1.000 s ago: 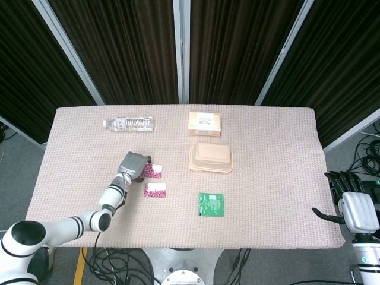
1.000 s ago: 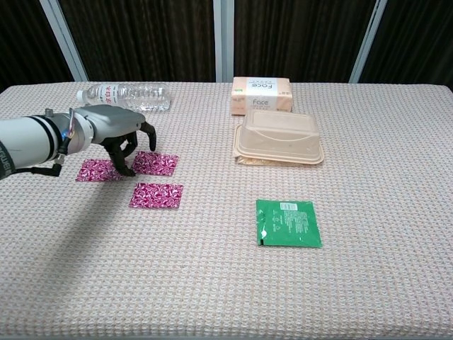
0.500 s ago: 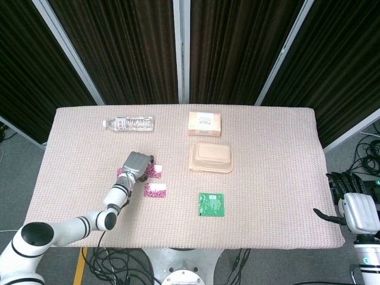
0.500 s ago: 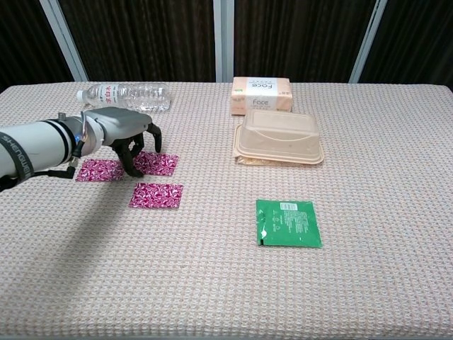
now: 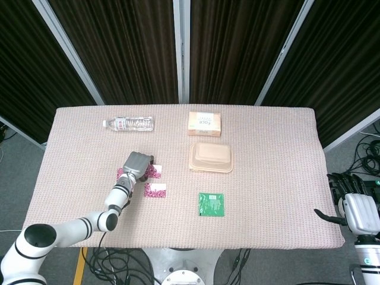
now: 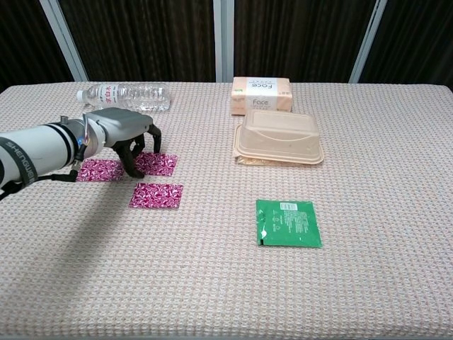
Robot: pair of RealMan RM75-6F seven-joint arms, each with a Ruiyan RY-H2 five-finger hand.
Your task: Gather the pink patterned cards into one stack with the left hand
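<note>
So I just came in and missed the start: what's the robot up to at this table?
It is working on three pink patterned cards lying apart on the table, none stacked yet. The left hand hangs over the two farther cards, fingers curled down between them; whether it touches one cannot be told. The nearest card lies by itself. The right hand waits off the table's right edge. A water bottle, tissue box, takeaway container and green packet sit untouched.

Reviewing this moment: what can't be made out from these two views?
- Contact between left robot hand and pink cards: its fingers hide it in both views.
- Right robot hand: at the head view's edge, absent from the chest view; finger pose unclear.
- Water bottle label: too small.
</note>
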